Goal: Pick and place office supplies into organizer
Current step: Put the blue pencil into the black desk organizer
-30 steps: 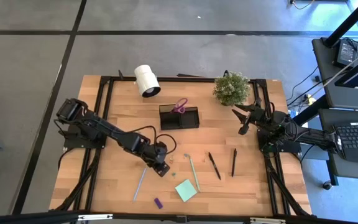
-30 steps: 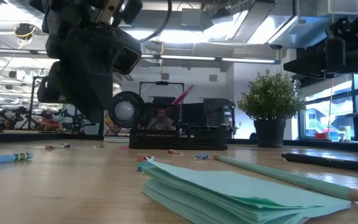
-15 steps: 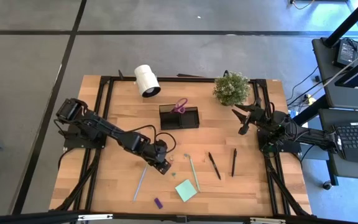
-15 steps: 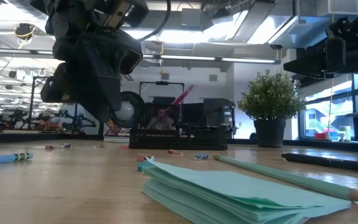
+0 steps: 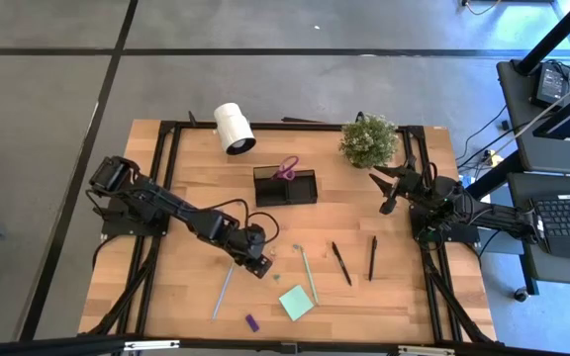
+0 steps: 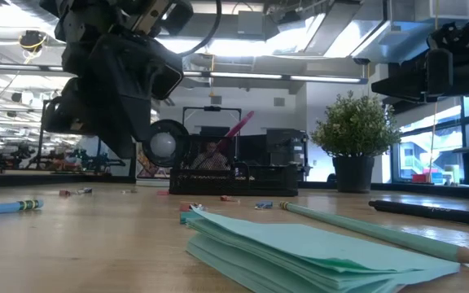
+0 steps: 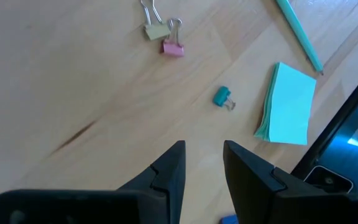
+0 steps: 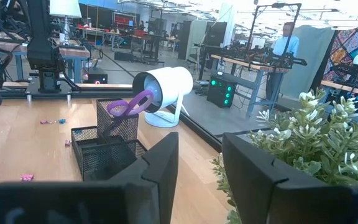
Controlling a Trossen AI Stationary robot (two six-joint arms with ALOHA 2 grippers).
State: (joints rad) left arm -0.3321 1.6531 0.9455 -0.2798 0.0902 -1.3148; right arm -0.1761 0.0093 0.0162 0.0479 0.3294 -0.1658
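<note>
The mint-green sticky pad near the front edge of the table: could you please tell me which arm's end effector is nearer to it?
Left. The left end effector hovers just beside the sticky pad, while the right end effector waits at the far right by the plant.

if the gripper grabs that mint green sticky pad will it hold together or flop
The sticky pad is a thin stack of loose-edged sheets, so it will probably bend and fan. It looks light and lies flat on the table, so pushed it would likely slide, not tip.
</note>
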